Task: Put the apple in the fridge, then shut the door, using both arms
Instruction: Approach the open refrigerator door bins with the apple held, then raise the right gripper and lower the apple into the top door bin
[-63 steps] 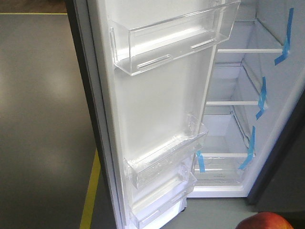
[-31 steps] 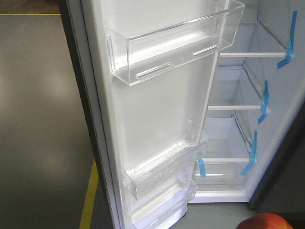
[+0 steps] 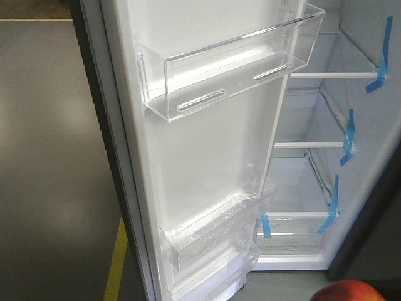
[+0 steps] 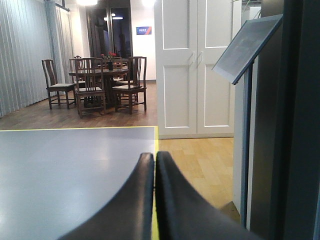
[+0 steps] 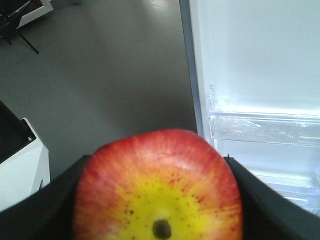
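Front view shows me the fridge (image 3: 313,113) wide open, with its door (image 3: 207,157) swung out on the left. The apple (image 5: 157,190) is low in front of the fridge, not inside, squeezed in my right claw (image 5: 157,160). My left claw (image 4: 154,156) is pressed closed on nothing.

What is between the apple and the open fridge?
In the front view, only bare grey floor lies between the apple and the fridge; nothing blocks the way.
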Robot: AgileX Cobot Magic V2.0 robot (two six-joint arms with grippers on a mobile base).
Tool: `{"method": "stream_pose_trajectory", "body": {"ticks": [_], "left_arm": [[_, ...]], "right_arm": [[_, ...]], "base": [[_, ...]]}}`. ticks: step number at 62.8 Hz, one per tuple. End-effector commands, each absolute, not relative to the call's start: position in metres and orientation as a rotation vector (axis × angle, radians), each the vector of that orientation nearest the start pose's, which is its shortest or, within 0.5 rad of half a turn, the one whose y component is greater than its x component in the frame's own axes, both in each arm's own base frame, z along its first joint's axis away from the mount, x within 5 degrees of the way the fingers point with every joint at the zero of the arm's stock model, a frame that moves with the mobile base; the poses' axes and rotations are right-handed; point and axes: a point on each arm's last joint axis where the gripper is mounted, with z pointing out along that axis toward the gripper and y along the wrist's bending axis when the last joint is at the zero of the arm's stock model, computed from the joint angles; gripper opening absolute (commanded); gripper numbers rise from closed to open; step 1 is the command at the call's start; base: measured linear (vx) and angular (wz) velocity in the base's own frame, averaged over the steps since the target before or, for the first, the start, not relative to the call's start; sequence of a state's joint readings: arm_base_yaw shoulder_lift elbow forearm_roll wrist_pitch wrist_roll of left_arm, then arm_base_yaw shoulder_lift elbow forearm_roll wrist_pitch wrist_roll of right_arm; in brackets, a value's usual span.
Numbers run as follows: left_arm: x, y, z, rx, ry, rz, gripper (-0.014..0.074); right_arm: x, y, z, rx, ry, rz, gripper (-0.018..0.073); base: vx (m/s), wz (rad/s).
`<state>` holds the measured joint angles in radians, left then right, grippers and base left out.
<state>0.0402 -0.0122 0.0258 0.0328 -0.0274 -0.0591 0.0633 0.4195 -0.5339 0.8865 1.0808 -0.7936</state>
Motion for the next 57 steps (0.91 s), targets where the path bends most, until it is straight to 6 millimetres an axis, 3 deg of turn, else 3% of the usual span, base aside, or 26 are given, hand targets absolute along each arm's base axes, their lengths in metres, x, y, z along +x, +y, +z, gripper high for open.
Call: {"method": "stream_pose_trajectory", "body": {"ticks": [1,47,57], "left_arm": [[0.055,0.002,0.208,-0.057,1.406,-0.007,-0.0006],[0.055,0.002,0.208,-0.057,1.406,-0.007,-0.0006],[0.055,0.002,0.208,-0.057,1.406,-0.007,-0.0006]], "right_arm": [[0.05,0.067,0.317,-0.697,1.919,0.739,0.0419],[0.048,0.068,0.317,-0.702,1.918,0.758,0.0419],[0.061,0.063,0.326,-0.553,1.916,0.724,0.0409]], "base": [[0.0,0.0],[0.0,0.0],[0.0,0.0]]}}
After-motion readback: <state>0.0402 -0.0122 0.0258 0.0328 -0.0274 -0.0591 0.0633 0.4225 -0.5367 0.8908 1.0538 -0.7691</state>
